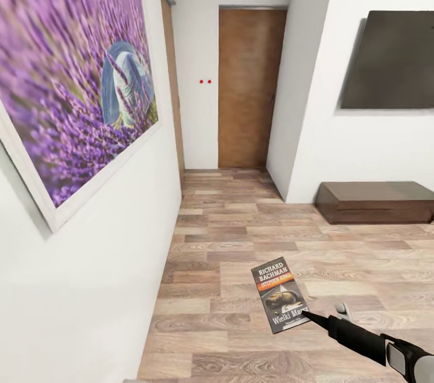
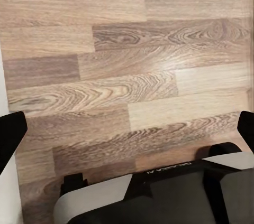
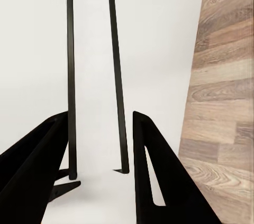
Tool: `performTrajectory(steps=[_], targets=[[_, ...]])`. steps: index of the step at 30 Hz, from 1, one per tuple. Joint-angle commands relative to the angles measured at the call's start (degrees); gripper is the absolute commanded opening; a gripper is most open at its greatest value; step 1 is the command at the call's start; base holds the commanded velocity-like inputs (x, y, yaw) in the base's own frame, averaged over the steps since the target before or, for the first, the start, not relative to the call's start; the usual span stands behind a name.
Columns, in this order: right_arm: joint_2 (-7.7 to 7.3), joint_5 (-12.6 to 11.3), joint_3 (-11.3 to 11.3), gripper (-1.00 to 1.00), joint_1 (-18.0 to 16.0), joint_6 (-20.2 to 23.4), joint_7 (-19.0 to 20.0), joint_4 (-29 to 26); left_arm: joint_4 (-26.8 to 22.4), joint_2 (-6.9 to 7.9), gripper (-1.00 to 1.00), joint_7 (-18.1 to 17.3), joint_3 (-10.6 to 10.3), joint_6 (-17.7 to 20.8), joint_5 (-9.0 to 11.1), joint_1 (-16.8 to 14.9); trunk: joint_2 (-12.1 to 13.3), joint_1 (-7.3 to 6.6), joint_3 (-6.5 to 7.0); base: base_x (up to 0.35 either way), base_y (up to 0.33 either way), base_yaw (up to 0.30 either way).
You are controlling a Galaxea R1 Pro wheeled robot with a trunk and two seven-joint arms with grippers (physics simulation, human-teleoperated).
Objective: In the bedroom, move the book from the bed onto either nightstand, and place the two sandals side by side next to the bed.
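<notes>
A large white-framed picture of purple lavender [image 1: 75, 73] hangs on the near left wall. Beyond it, a brown wooden door [image 1: 248, 88] closes the far end of the wood-plank floor [image 1: 241, 238]. The left gripper [image 2: 127, 129] hangs spread open over bare planks. The small dark paperback book [image 1: 279, 294] is pinched at its near corner by the right gripper [image 1: 307, 314], raised above the floor. A low dark brown bench-like cabinet [image 1: 377, 202] stands below a dark wall screen [image 1: 390, 61], far right.

Wood grain, paint and paper around you

You are looking at a plank floor [image 1: 253, 232] showing matt brown wood grain, smooth white painted walls [image 1: 374, 142], a wooden door [image 1: 250, 88], a glossy dark bench [image 1: 377, 202], and a book [image 1: 280, 294] wearing a printed paper cover; your right gripper [image 1: 306, 314] is showing matt black fingers.
</notes>
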Motion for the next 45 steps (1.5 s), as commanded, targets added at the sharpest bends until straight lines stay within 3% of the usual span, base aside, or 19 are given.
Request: performTrajectory(steps=[1,24,38,45], targets=[[0.05,-0.59,0.31,-1.00,-0.12,0.57,0.29,0.17,0.03,0.03,1.00,-0.15,0.49,-0.22,-0.56,-0.04,-0.13,0.04,-0.15,0.000,0.000,-0.275],[0.01,-0.59,0.31,-1.00,-0.12,0.57,0.19,0.17,0.03,0.03,1.00,-0.15,0.40,-0.22,-0.56,-0.04,-0.13,0.04,-0.25,0.290,0.000,-0.063],[0.06,-0.59,0.31,-1.00,-0.12,0.57,0.08,0.17,0.03,0.03,1.00,-0.15,0.40,-0.22,-0.56,-0.04,-0.13,0.04,-0.57,0.027,0.000,-0.236],[0.12,-0.59,0.31,-1.00,-0.11,0.57,0.01,0.17,0.03,0.03,1.00,-0.15,0.40,-0.22,-0.56,-0.04,-0.13,0.04,-0.75,0.253,0.000,-0.226]])
